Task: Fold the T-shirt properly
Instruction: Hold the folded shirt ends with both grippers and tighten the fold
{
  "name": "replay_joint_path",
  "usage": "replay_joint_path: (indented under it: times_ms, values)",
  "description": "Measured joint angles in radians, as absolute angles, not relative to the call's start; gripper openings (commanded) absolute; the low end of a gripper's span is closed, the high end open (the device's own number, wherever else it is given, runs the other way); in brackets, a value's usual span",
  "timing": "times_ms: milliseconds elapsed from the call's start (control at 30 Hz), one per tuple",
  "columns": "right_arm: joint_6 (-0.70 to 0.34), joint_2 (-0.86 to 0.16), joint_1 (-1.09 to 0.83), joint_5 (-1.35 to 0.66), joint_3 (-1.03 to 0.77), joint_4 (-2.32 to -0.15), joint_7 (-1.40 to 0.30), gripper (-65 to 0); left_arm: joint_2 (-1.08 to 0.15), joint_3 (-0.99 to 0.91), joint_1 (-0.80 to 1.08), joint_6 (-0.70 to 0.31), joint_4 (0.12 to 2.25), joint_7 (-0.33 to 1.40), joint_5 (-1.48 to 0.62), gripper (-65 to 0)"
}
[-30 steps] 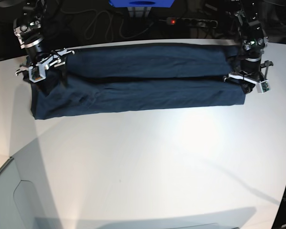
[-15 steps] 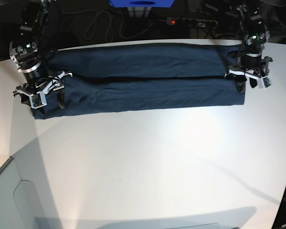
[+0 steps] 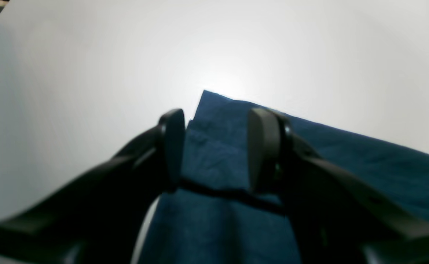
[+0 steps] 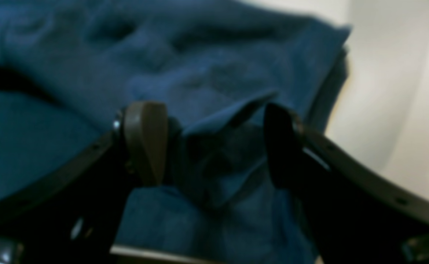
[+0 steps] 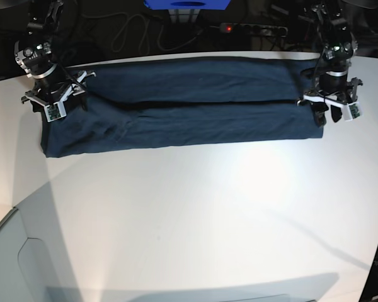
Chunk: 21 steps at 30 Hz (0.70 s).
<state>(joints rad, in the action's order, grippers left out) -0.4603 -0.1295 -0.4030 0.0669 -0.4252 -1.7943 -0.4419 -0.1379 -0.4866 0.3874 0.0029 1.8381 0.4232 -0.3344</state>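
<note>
1. The T-shirt [image 5: 183, 104] is laid on the white worktop [image 5: 195, 214] as a long band from 9 o'clock to 3 o'clock, in the far half of the base view.
2. It is already folded lengthwise: two layers are seen, with a dark seam line between them along the middle.
3. The left gripper [image 3: 214, 150] is placed at the 3 o'clock end of the band. Its fingers [image 3: 262, 146] are moderately open, and cloth is seen between them, but it is not pinched; whether the tips touch the cloth cannot be told.
4. The right gripper [image 4: 214, 143] is placed at the 9 o'clock end. Its fingers [image 4: 145, 139] are open too, and a raised wrinkle of cloth lies between them, not squeezed.
5. The step in hand is judged to be the right gripper's grasp of the wrinkled cloth at the 9 o'clock end, to straighten it.
6. For the next move, only the right gripper's fingers should be closed, on the raised upper cloth, while the left gripper stays open and still.
7. The cloth at the 9 o'clock end is then probably to be pulled out even and let go.
</note>
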Motion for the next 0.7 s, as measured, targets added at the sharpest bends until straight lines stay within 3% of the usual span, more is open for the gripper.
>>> replay_joint_path:
  times_ms: [167,200,700]
  values:
    - [-0.549,-0.127,-0.418,0.067,-0.43,-1.793,-0.442,-61.8,-0.138,-0.487,0.377,0.003,1.838,0.427,-0.334,-38.8]
    - [-0.549,-0.127,-0.419,0.067,-0.431,-1.793,-0.441,-65.0,-0.139,-0.487,0.373,0.003,1.838,0.427,-0.334,-38.8]
    - [-0.552,-0.13,-0.533,0.066,-0.43,-1.797,-0.266,-65.0,-0.138,-0.487,0.377,0.002,1.838,0.427,-0.334,-38.8]
